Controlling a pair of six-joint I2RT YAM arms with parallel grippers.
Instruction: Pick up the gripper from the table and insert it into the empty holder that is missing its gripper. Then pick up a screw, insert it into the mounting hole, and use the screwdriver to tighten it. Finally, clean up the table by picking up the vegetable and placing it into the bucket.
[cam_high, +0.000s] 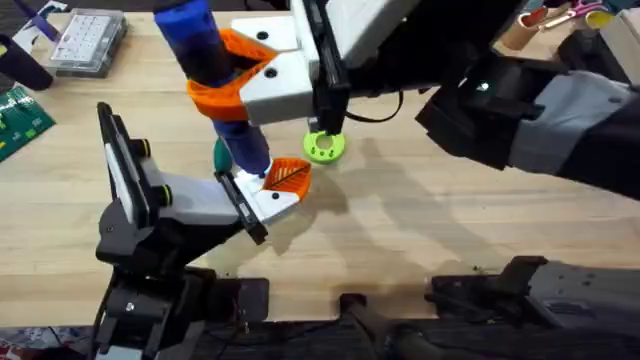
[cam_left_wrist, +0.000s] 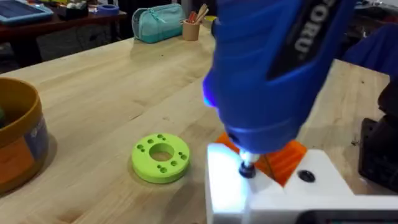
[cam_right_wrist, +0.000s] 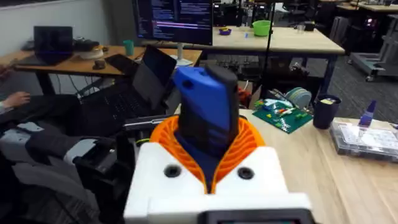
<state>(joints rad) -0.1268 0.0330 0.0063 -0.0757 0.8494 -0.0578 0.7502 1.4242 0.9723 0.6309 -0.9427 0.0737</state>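
Overhead: right gripper (cam_high: 225, 85) clamped on the blue screwdriver (cam_high: 200, 45), standing bit-down over the left gripper (cam_high: 265, 198).
Its bit meets the white body of the left gripper beside its orange pad (cam_high: 288, 175). Left gripper: shut. Bucket (cam_left_wrist: 18, 134) stands near a lime-green disc (cam_left_wrist: 160, 157) on the table (cam_left_wrist: 112, 93).

Left arm (cam_high: 150, 215): black jointed links, white wrist block, black base near table's near-left edge. Left gripper (cam_high: 262, 192): white body with black edge strip. Right arm (cam_high: 560, 110): black segments, grey fabric-like cover, thin black cable. Right gripper (cam_high: 225, 85): white blocky body, two dark round screw holes, orange ribbed pads (cam_right_wrist: 239, 146) in curved fan shape.
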